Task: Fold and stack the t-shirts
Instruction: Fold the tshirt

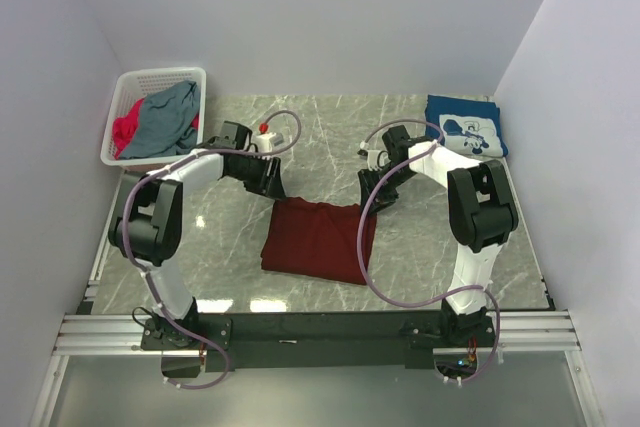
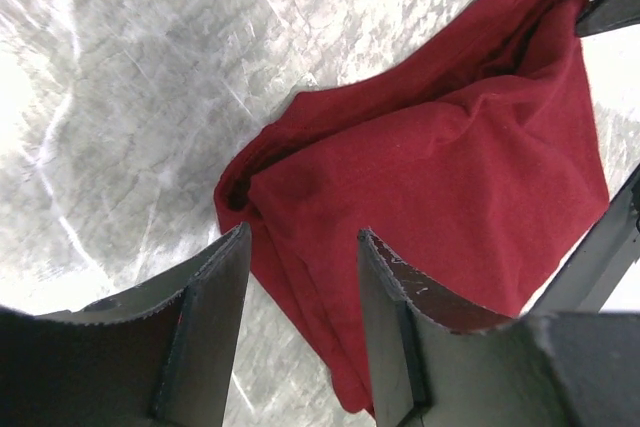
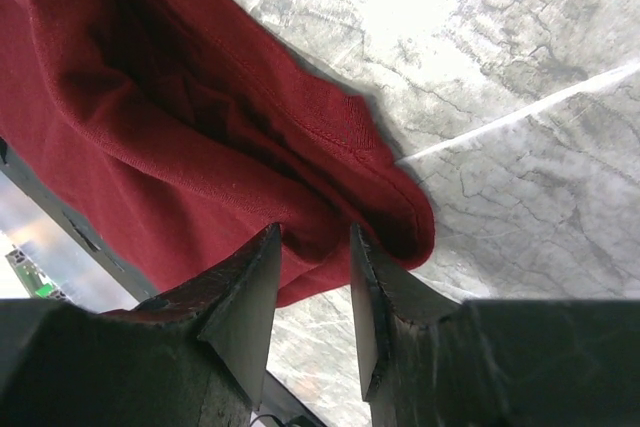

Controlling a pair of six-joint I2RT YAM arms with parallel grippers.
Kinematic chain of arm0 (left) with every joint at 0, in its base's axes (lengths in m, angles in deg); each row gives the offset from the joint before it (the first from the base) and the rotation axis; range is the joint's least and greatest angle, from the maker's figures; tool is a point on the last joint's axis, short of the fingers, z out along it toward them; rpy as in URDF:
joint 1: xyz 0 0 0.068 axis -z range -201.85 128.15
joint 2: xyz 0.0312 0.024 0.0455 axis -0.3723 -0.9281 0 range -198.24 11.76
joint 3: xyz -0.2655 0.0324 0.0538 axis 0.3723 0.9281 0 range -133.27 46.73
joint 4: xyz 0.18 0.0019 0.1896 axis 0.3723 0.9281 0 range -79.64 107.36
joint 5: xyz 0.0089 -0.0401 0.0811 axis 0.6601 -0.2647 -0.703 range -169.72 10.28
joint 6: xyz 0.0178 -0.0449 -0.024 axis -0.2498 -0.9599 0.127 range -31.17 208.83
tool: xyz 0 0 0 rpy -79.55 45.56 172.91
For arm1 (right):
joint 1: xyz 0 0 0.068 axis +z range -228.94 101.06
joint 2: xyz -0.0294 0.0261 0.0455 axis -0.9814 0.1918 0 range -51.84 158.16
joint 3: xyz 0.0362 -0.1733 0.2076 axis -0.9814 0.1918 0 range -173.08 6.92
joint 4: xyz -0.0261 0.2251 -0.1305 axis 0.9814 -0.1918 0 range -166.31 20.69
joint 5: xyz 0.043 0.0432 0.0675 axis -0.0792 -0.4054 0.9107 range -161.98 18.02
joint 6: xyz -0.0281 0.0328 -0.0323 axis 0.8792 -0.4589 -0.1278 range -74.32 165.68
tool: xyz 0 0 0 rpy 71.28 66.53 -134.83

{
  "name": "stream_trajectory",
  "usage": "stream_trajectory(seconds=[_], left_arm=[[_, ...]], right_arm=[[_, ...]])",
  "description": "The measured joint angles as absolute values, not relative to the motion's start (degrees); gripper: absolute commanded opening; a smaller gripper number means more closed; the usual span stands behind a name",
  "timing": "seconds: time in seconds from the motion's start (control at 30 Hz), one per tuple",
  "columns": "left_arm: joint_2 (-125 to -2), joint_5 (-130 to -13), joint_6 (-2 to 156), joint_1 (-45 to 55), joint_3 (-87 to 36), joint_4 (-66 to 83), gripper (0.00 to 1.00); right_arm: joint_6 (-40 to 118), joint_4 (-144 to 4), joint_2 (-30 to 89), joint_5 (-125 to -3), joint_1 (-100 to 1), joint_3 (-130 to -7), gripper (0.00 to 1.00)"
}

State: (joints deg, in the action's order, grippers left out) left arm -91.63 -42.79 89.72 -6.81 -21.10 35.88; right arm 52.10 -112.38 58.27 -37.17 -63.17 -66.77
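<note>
1. Here's the maroon t-shirt [image 1: 318,239], lying as a folded slab in the middle of the table [image 1: 430,247], closer to the near edge than the far one, with both arms at its far edge.
2. Left gripper [image 2: 303,237] hangs over the shirt's far-left corner. The jaws stand well apart, red cloth and marble show through the gap, and nothing looks clamped.
3. Right gripper [image 3: 313,232] is at the far-right corner with a narrower gap. A rolled hem sits right at the tips, but I can't tell whether it's pinched or only straddled.
4. Handling call: it's light, limp cloth in several layers. It should sag and slide open if lifted by one layer, so each pinch wants the whole thickness.
5. Best holds look like those two far corners, right at the fold edges, taken together so the slab stays square.
6. The navy t-shirt [image 1: 463,125] lies folded at the far-right corner, likely the stack spot.
7. Grey-blue [image 1: 168,119] and pink [image 1: 125,132] shirts wait crumpled in the basket [image 1: 160,75] at the far-left corner.
</note>
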Motion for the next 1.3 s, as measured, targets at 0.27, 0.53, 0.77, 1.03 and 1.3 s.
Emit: stream_trajectory(seconds=[0.27, 0.53, 0.77, 1.03, 1.3], left_arm=[[-95.4, -43.6, 89.6, -5.5, -21.1, 35.0, 0.48], [-96.6, -44.6, 88.2, -4.1, -21.7, 34.8, 0.45], [-96.6, -45.9, 87.6, -3.9, -21.8, 34.2, 0.47], [-96.6, -46.2, 87.5, -3.9, -21.8, 33.5, 0.45], [-96.6, -46.4, 86.6, -3.9, -21.8, 32.7, 0.43]], right_arm=[[51.6, -112.1, 58.2, -37.4, -63.2, -66.0, 0.40], [51.5, -112.1, 58.2, -38.2, -63.2, -65.1, 0.47], [51.2, -112.2, 58.2, -37.8, -63.2, -64.8, 0.43], [51.1, -112.1, 58.2, -36.1, -63.2, -64.8, 0.30], [51.1, -112.1, 58.0, -35.6, -63.2, -64.8, 0.28]])
